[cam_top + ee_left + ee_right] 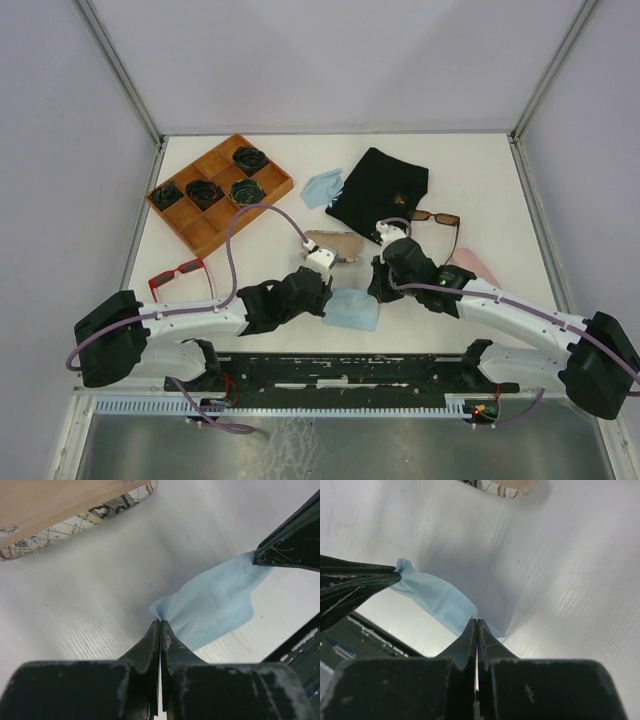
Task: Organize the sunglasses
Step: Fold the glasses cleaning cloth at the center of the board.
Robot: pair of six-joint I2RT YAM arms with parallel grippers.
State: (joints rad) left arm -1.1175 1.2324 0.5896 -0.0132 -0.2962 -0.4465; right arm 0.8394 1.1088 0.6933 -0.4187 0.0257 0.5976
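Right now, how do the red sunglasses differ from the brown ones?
The red sunglasses have a chunky frame; the brown sunglasses are thin-rimmed. Red lies at the left; brown lies at the right, beside the black pouch. Both lie unfolded on the table, neither held.

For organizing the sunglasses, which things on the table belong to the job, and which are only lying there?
Job: red sunglasses; brown-lens sunglasses; blue cloth pinched by left gripper and right gripper; patterned glasses case; pink case.
Lying about: black pouch; second blue cloth; wooden tray.
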